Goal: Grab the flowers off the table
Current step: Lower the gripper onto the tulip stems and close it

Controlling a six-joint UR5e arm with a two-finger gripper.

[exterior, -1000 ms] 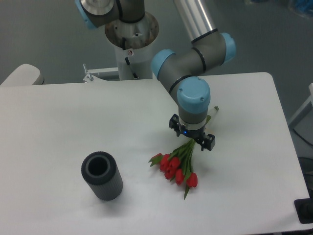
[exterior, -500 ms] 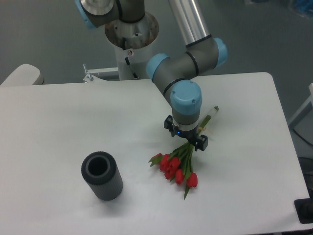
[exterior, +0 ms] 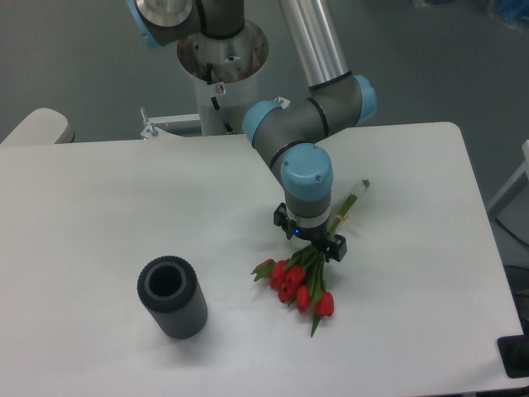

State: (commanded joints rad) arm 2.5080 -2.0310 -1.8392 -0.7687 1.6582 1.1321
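The white desk (exterior: 99,215) carries everything. The arm (exterior: 307,124) has slid left along the stems since a second ago. A dark ribbed cylinder (exterior: 172,297) stands well left of the flowers (exterior: 296,284), which lie unmoved on the desk. The tool (exterior: 310,241) sits just over their stems; it is open, not clenched.
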